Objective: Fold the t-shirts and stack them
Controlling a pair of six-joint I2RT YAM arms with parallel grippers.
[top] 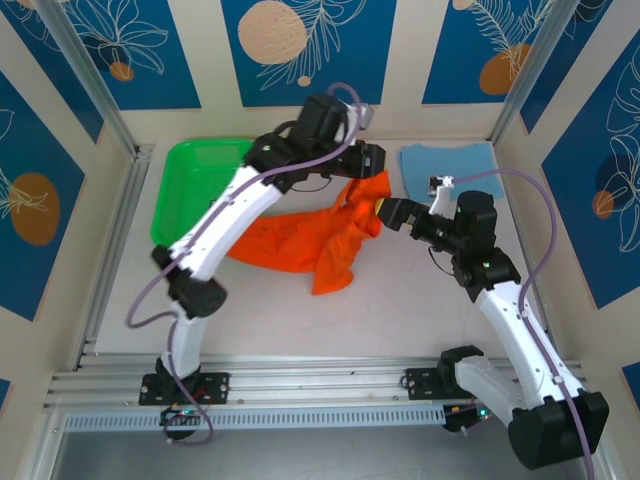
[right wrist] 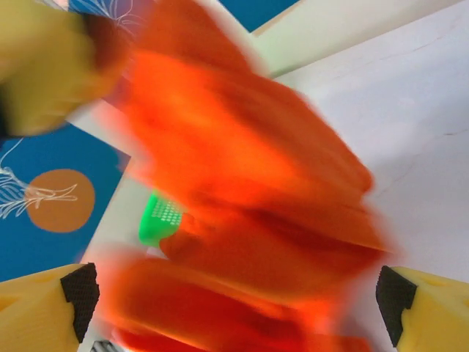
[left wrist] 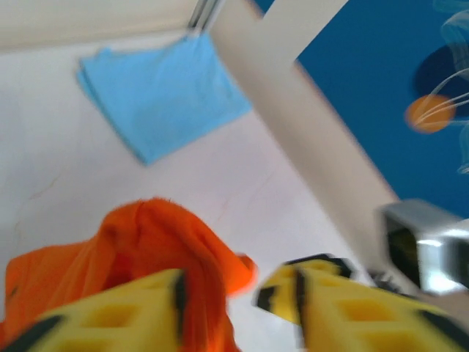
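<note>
The left fingers [left wrist: 110, 315] are parted, with the orange shirt [top: 290, 245] draped against one; the shirt is heaped mid-frame with one end raised; the right fingers [right wrist: 44, 308] are spread wide around that end, not closed on it. With neither pair clamped, the cloth could be snagged and dragged, or dropped crumpled; the folded blue shirt [top: 448, 165], upper right, could be disturbed. A green basket [top: 195, 185] is seen upper left; the counter [top: 300, 320] is white and smooth; blue patterned panels [top: 350, 50] are set around.
</note>
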